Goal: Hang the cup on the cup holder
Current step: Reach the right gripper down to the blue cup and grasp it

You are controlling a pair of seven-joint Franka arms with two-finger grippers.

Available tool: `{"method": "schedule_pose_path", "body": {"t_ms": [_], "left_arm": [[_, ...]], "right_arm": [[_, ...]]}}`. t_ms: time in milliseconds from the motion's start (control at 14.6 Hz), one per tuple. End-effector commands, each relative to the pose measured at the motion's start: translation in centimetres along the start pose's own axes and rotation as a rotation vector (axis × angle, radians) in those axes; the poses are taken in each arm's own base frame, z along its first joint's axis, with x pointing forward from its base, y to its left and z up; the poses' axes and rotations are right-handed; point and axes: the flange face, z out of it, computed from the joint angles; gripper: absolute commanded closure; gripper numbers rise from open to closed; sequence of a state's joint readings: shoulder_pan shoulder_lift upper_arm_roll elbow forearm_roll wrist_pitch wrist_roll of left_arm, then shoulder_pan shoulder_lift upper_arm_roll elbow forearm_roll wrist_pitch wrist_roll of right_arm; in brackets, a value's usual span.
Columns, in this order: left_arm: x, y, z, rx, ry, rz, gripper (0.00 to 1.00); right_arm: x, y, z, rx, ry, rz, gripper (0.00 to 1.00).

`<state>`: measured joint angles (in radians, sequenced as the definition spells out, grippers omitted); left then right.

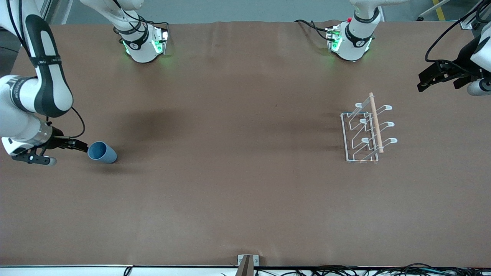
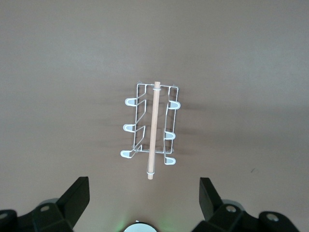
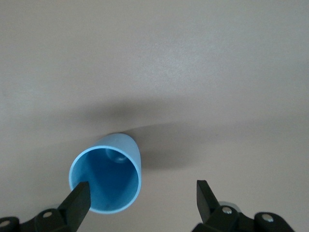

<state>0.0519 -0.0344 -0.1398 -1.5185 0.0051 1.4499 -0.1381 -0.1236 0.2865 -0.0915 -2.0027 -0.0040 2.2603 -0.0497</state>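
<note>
Front view: the cup [image 1: 102, 152] stood upright on the table [image 1: 230, 172] at the right arm's end, its mouth turned up, the right gripper [image 1: 74, 145] just beside it. The cup holder [image 1: 366, 130] stood upright toward the left arm's end, well apart from the cup. The left gripper [image 1: 441, 78] waited in the air near that end of the table.

Left wrist view: the left gripper [image 2: 145, 193] was released, jaws spread, above the cup holder [image 2: 150, 126].

Right wrist view: the right gripper [image 3: 142, 195] was released, one finger [image 3: 77, 200] at the rim of the cup [image 3: 107, 176], not clamped
</note>
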Motion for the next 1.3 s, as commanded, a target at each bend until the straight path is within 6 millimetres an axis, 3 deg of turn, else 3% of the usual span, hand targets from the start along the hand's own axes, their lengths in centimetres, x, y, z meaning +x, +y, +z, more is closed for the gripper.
{"method": "schedule_pose_path", "body": {"t_ms": [0, 205, 274, 411, 479, 616, 889, 1026, 1232], "left_arm": [[0.1, 0.1, -0.5, -0.017, 0.003, 0.02, 0.0], [0.1, 0.7, -0.5, -0.017, 0.006, 0.028, 0.0], [0.2, 0.7, -0.4, -0.019, 0.006, 0.028, 0.0], [0.3, 0.8, -0.2, -0.021, 0.002, 0.028, 0.0], [0.3, 0.8, -0.2, -0.021, 0.002, 0.028, 0.0], [0.3, 0.8, -0.2, -0.021, 0.001, 0.028, 0.0], [0.3, 0.5, -0.2, -0.021, 0.001, 0.027, 0.0], [0.3, 0.4, -0.3, -0.021, 0.002, 0.025, 0.0], [0.3, 0.5, -0.3, -0.019, 0.003, 0.025, 0.0]], "right_arm": [[0.2, 0.1, 2.3, -0.006, -0.016, -0.008, 0.05], [0.4, 0.2, 4.6, -0.007, -0.022, -0.003, 0.15], [0.3, 0.2, 4.8, -0.007, -0.027, -0.003, 0.24], [0.2, 0.2, 5.5, -0.007, -0.042, -0.004, 0.65], [-0.1, 0.0, 5.7, -0.004, -0.049, -0.004, 0.79], [-0.3, -0.1, 6.0, -0.002, -0.059, -0.005, 0.93], [-0.5, -0.8, 5.2, 0.0, -0.08, -0.015, 0.98], [0.2, -1.4, 0.4, 0.004, -0.041, -0.025, 0.98], [0.7, -2.8, -4.7, 0.011, 0.008, -0.057, 0.97]]}}
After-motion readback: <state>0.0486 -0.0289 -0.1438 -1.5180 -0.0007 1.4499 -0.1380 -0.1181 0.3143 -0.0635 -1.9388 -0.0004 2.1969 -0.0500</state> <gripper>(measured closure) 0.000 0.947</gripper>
